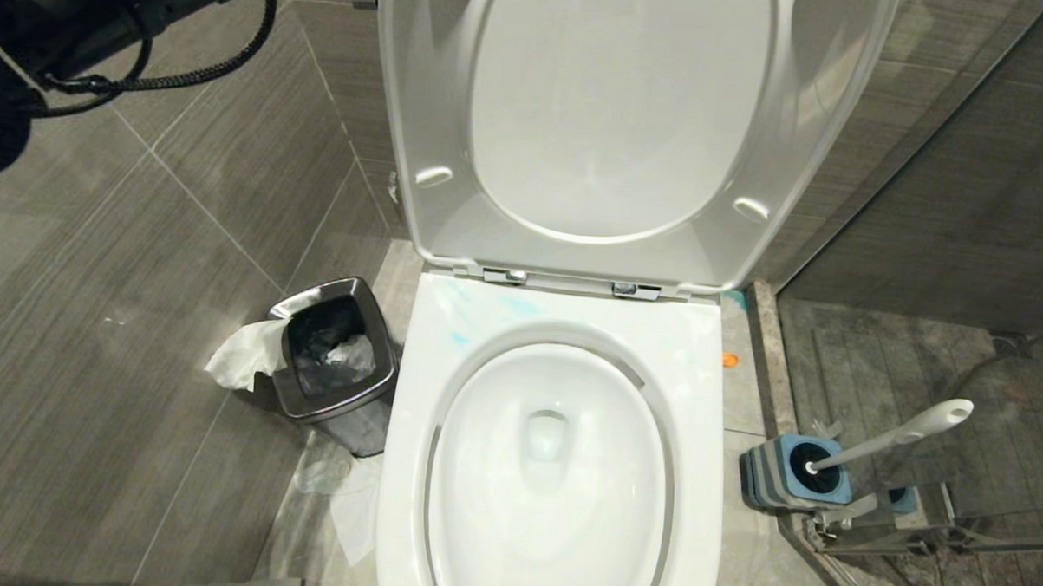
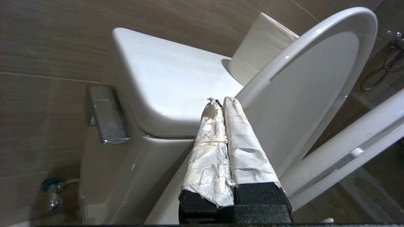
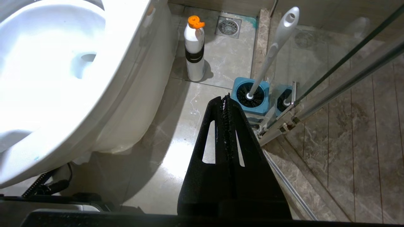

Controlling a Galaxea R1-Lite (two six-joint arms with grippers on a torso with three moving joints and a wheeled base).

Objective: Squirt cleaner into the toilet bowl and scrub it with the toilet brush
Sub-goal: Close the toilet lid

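Judging scrub not started: long white-handled toilet brush (image 1: 894, 438) sits in its blue-grey square holder (image 1: 794, 474) right of the white ceramic toilet bowl (image 1: 550, 467), only faint blue cleaner smears (image 1: 486, 313) on rim; left claw (image 2: 221, 101) and right claw (image 3: 226, 99) both together, empty.

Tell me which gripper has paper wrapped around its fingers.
The left gripper: both its closed fingers are sheathed in white tissue, up by the toilet's raised lid. The right gripper is bare black.

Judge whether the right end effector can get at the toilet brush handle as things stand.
Probably yes: the right end effector, shut, points toward the toilet brush, standing in its holder with only bare floor between.
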